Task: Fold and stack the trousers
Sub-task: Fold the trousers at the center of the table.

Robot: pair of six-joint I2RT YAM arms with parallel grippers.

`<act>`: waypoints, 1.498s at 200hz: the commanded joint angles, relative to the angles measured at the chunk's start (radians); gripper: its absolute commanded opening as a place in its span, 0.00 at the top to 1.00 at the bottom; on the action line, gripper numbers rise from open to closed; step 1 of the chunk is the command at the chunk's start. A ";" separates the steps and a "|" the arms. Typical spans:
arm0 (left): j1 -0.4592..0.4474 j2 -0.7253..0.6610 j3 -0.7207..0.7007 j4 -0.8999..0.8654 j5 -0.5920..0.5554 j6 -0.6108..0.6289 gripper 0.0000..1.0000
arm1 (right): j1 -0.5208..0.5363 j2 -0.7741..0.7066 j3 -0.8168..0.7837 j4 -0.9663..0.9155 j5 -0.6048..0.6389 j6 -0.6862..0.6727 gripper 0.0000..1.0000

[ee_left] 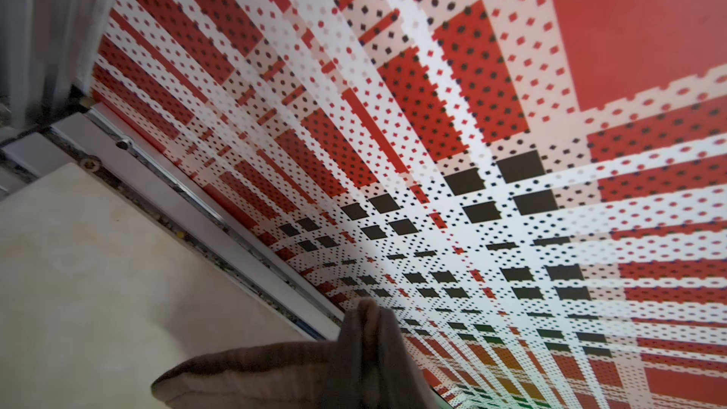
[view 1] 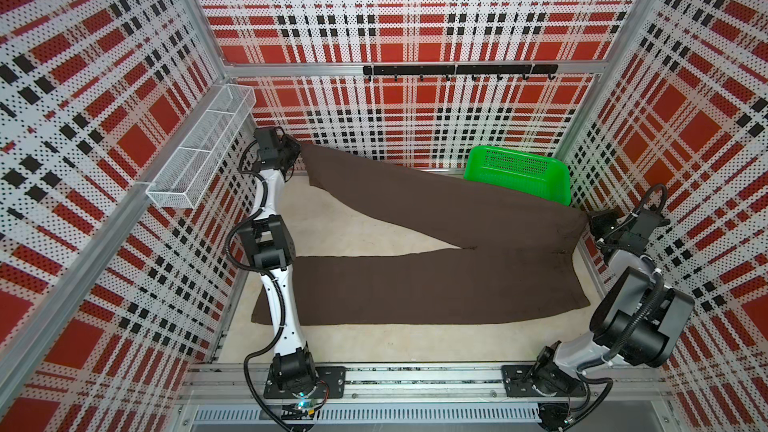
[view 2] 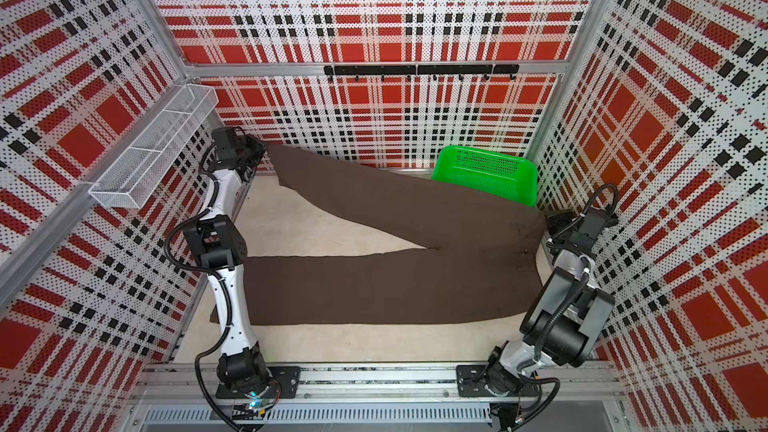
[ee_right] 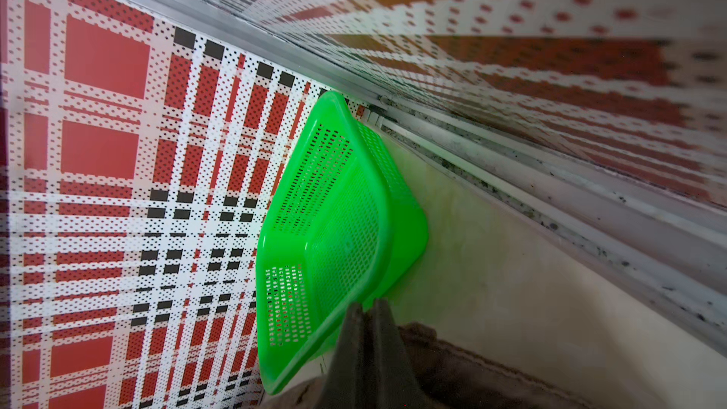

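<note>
The dark brown trousers (view 1: 415,284) (view 2: 374,284) lie in a wide V on the beige floor. One leg lies flat along the near side. The other leg rises to the far left corner, where my left gripper (view 1: 297,149) (view 2: 262,147) is shut on its hem. My right gripper (view 1: 590,220) (view 2: 547,220) is shut on the waist edge by the right wall. In the left wrist view the brown cloth (ee_left: 244,371) bunches round the left gripper (ee_left: 368,308). In the right wrist view the right gripper (ee_right: 366,308) has its fingers pressed together, with fabric (ee_right: 472,367) on both sides.
A green plastic basket (view 1: 517,174) (view 2: 486,172) (ee_right: 334,230) leans tilted against the back wall at the far right, just behind the raised leg. A white wire shelf (view 1: 199,151) hangs on the left wall. A black hook rail (view 1: 457,70) crosses the back wall. Bare floor (view 1: 353,222) shows between the legs.
</note>
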 commanded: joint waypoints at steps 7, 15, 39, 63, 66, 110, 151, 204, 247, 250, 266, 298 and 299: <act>-0.010 0.027 0.025 0.098 0.001 -0.043 1.00 | -0.004 0.013 0.064 0.106 0.099 -0.015 1.00; -0.010 0.026 0.021 0.102 0.001 -0.045 1.00 | -0.004 0.017 0.068 0.109 0.108 -0.027 1.00; -0.011 0.010 -0.021 0.124 0.012 -0.049 1.00 | -0.004 0.024 0.058 0.124 0.111 -0.060 1.00; -0.005 -0.068 -0.156 0.168 0.021 -0.033 1.00 | -0.005 0.016 0.024 0.143 0.095 -0.088 1.00; -0.004 -0.086 -0.184 0.177 0.019 -0.028 1.00 | -0.004 0.012 0.017 0.143 0.093 -0.090 1.00; 0.022 -0.448 -0.832 0.533 0.001 -0.057 1.00 | -0.009 -0.088 -0.113 0.163 0.142 -0.184 1.00; 0.056 -0.705 -1.179 0.659 0.007 -0.051 1.00 | -0.015 -0.158 -0.198 0.209 0.225 -0.274 1.00; 0.101 -0.796 -1.255 0.674 0.030 -0.060 1.00 | -0.014 -0.079 -0.145 0.267 0.202 -0.203 1.00; 0.116 -0.780 -1.199 0.694 0.046 -0.091 1.00 | -0.011 -0.007 -0.037 0.260 0.214 -0.173 1.00; 0.116 -0.775 -1.188 0.694 0.047 -0.094 1.00 | -0.010 0.002 -0.026 0.261 0.215 -0.171 1.00; 0.112 -0.741 -1.129 0.697 0.061 -0.111 1.00 | 0.010 0.049 0.029 0.264 0.216 -0.170 1.00; 0.098 -0.687 -1.057 0.700 0.077 -0.134 1.00 | 0.056 0.132 0.086 0.295 0.207 -0.171 1.00; 0.098 -0.688 -1.058 0.702 0.077 -0.135 1.00 | 0.056 0.134 0.085 0.298 0.205 -0.168 1.00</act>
